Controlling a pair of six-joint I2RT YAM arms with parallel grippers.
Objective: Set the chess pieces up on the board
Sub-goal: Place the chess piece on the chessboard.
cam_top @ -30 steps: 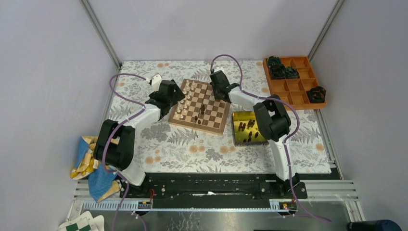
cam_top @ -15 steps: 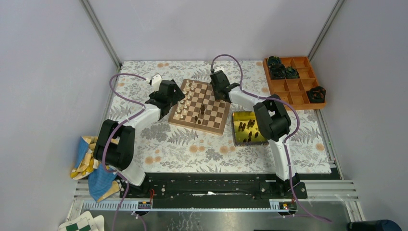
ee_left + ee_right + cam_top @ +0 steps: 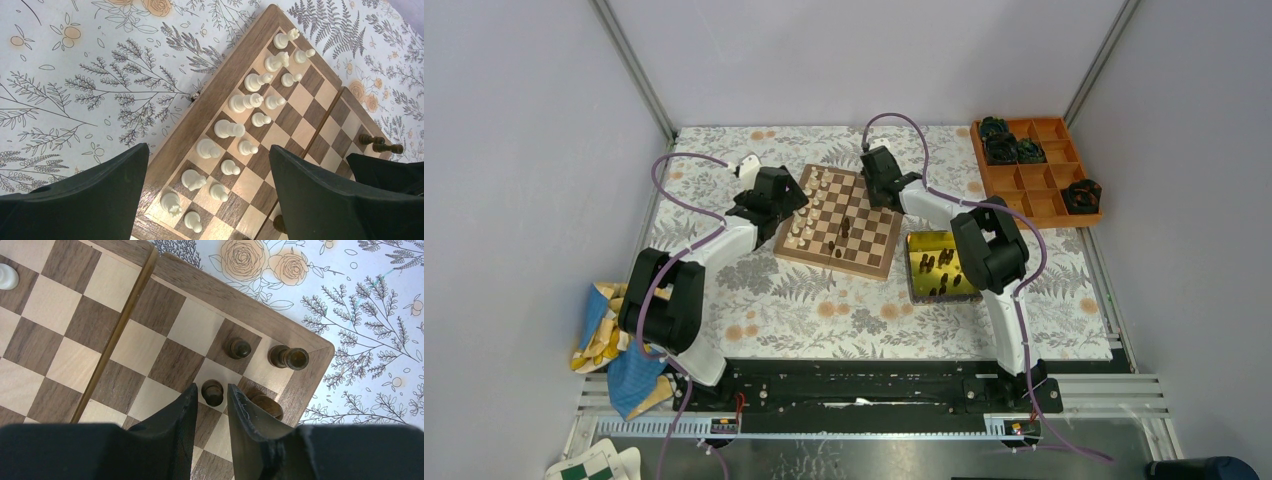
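The left fingers [image 3: 85,200] are spread wide above the cream pieces [image 3: 230,129], which are lined up in two rows along one edge of the board [image 3: 210,97]. The right fingers [image 3: 175,425] are held a little apart around a dark pawn [image 3: 213,392], which is not squeezed. It is stood near a board corner, beside other dark pieces [image 3: 287,357].

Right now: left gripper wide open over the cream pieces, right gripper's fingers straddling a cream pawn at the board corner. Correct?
No. The pawn between the right gripper fingers is dark brown, not cream; the right wrist view shows it. The rest holds.
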